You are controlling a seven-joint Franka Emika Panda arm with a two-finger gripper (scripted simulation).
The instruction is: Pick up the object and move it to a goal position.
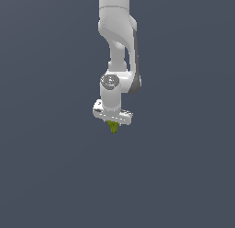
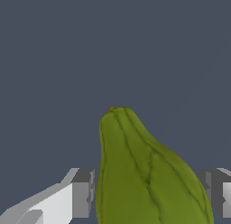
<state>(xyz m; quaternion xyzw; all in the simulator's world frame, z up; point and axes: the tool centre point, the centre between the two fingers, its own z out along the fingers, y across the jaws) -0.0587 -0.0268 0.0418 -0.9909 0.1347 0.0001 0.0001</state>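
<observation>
Below white arm — gripper [image 1: 113,122] clenched on green object [image 2: 144,173], pointed tip protruding downward, fingers [image 2: 83,193] flanking both sides.

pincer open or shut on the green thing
Shut on the green thing: in the wrist view a finger sits tight on each side, and it hangs under the pincer.

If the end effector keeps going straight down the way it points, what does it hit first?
Nothing visible: the end effector holds the green object, and below them only flat grey background shows. Depth there is unclear.
</observation>
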